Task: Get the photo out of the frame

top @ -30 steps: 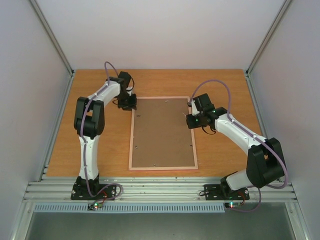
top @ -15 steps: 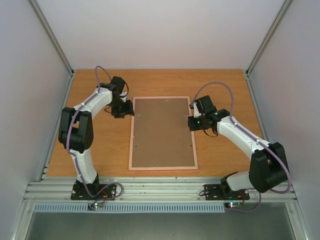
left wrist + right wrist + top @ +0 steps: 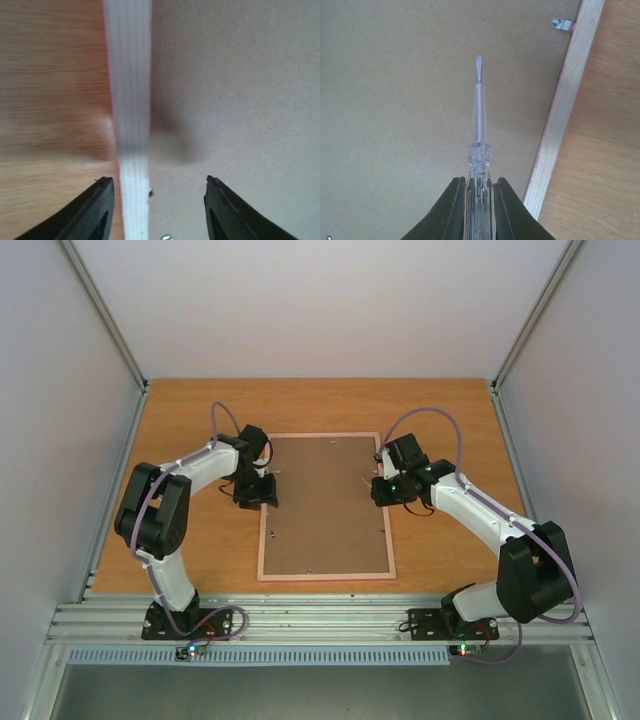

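The frame (image 3: pixel 326 502) lies face down on the table, brown back board up with a pale pink rim. The photo is hidden under the board. My left gripper (image 3: pixel 262 490) is open over the frame's left rim (image 3: pixel 131 100), one finger on the table side, one over the board (image 3: pixel 235 90). My right gripper (image 3: pixel 382 487) is shut on a clear-handled screwdriver (image 3: pixel 478 145), its flat tip (image 3: pixel 478 62) pointing across the board (image 3: pixel 400 100), just inside the right rim (image 3: pixel 565 100).
Small metal retaining tabs hold the board in, one near the right rim (image 3: pixel 559 23) and one by my left fingers (image 3: pixel 166 237). Wooden table (image 3: pixel 200 420) surrounds the frame. White walls enclose the sides and back.
My left gripper has moved nearer along the frame's left edge and onto the rim. My right gripper with the screwdriver has stayed about where it was at the right edge.
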`<state>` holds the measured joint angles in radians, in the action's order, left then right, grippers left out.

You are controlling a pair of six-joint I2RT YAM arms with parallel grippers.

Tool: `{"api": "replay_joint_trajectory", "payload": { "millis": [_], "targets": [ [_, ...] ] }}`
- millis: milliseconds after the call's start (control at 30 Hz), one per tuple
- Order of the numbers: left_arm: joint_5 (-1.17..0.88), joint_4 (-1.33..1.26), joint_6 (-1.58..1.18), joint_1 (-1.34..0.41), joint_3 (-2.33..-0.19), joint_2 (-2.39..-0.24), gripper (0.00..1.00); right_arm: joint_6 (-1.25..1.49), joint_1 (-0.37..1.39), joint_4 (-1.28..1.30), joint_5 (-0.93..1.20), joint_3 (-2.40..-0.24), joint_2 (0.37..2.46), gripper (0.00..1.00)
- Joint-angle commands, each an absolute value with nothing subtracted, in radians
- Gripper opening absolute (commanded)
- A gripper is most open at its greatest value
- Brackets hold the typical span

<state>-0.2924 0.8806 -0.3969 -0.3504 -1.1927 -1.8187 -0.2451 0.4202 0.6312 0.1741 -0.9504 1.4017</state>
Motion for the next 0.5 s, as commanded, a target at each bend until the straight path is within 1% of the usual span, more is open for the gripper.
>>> {"api": "replay_joint_trajectory", "payload": {
  "millis": [0,200,467],
  "targets": [
    [-0.299,0.808,-0.425,-0.367,-1.179,-1.831,0.47,-0.233,0.445,0.607,0.2,-0.957,1.416,0.01],
    [-0.281,0.788,-0.422,-0.362,-1.209,-1.863,0.29,-0.271,0.479,0.629,0.194,-0.971,1.42,0.01],
    [-0.26,0.812,-0.366,-0.299,-1.356,-1.954,0.21,-0.302,0.532,0.644,0.207,-0.983,1.421,0.01]
  ]
}}
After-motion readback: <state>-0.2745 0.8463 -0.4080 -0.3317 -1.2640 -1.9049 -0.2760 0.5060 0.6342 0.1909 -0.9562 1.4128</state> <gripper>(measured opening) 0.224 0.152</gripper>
